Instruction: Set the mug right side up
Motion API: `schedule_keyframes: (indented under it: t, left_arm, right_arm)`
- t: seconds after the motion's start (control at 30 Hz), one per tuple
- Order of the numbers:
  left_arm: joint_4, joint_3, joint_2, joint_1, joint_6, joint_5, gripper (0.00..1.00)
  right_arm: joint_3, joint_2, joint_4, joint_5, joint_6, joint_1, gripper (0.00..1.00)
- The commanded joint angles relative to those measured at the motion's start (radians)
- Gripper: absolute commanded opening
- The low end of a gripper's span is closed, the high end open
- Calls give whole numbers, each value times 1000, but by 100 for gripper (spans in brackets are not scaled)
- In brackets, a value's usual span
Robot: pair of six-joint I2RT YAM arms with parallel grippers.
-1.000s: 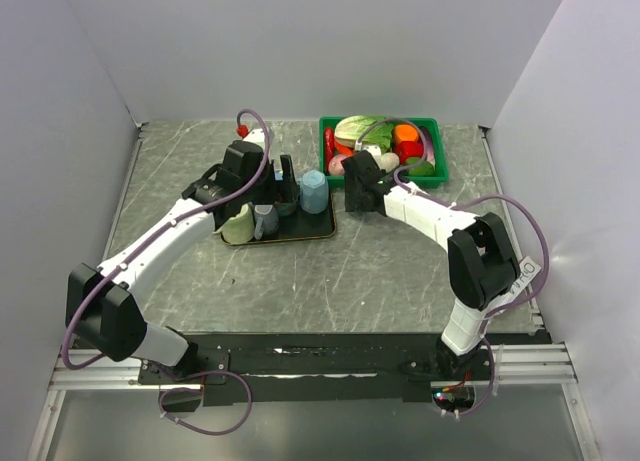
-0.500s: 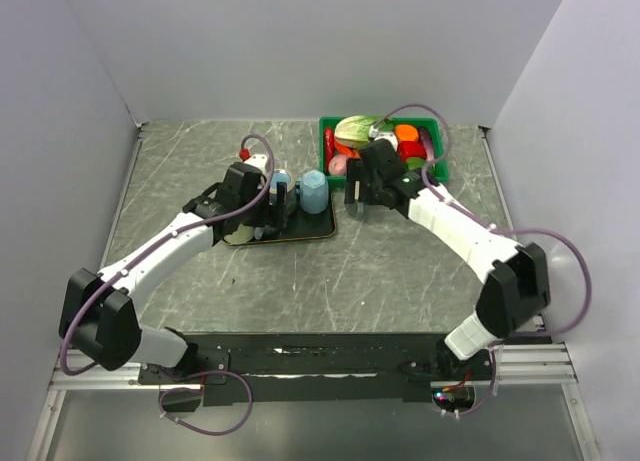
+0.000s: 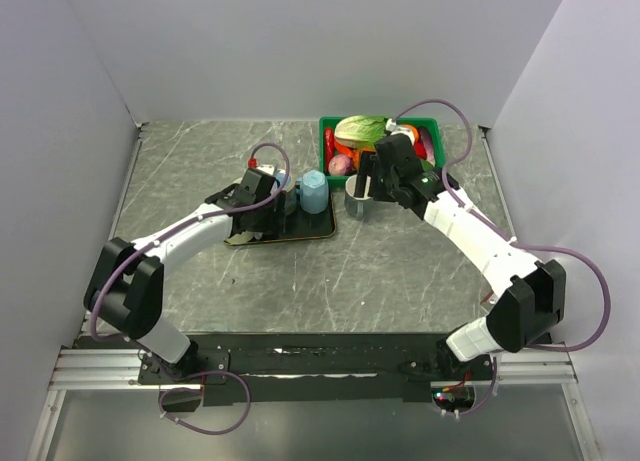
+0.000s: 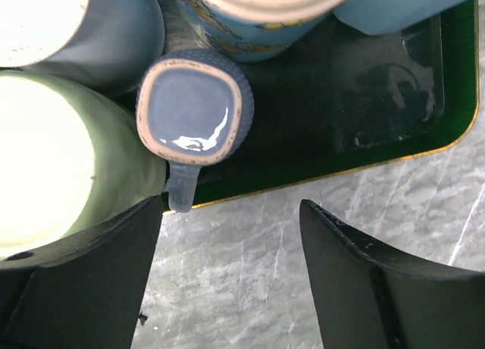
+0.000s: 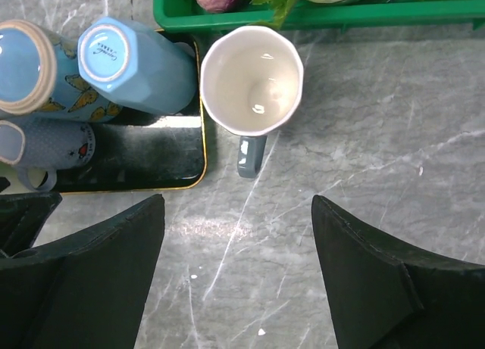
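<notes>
Over the near edge of the black tray, the left gripper hangs with its fingers spread wide and nothing between them. Directly beneath it on the tray's near part stands a small blue-grey mug, its handle pointing over the tray's near rim. A pale green mug is pressed against it on the tray's left side, and a dark grey mug stands just behind that. Farther back on the tray are a blue patterned mug and, at the tray's far right corner, a light blue faceted cup with its base up. Off the tray, just beside its right rim, the white mug stands upright on the stone-grey table, mouth up and grey handle toward the near side. The right gripper hovers above it, fingers spread apart and touching nothing. Beyond the tray's far right corner, right behind the white mug, sits the green basket of vegetables.
</notes>
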Motion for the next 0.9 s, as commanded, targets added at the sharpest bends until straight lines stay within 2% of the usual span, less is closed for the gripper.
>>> schedule_keyframes:
  t: [0.0, 0.13, 0.33, 0.43, 0.57, 0.7, 0.8, 0.87]
  left_arm:
    - [63, 20, 4, 1, -14, -39, 77]
    - [73, 28, 41, 1, -4, -39, 69]
    - [93, 29, 79, 1, -3, -70, 68]
    - [109, 28, 89, 1, -3, -84, 62]
    - [116, 38, 101, 0, -6, -92, 46]
    - [103, 63, 124, -2, 0, -104, 39]
    - [90, 80, 136, -2, 6, -113, 29]
    - [84, 88, 139, -3, 10, -121, 12]
  right_arm:
    - [1, -70, 5, 3, 21, -18, 83]
    - [-16, -81, 9, 3, 27, -27, 83]
    - [-21, -81, 14, -2, 27, -38, 82]
    - [-7, -73, 10, 1, 17, -39, 81]
    - [-4, -71, 16, -2, 12, -39, 81]
    - [-16, -79, 25, -3, 14, -39, 74]
    - [-23, -81, 28, -6, 15, -41, 71]
    - [-26, -84, 23, -8, 17, -42, 71]
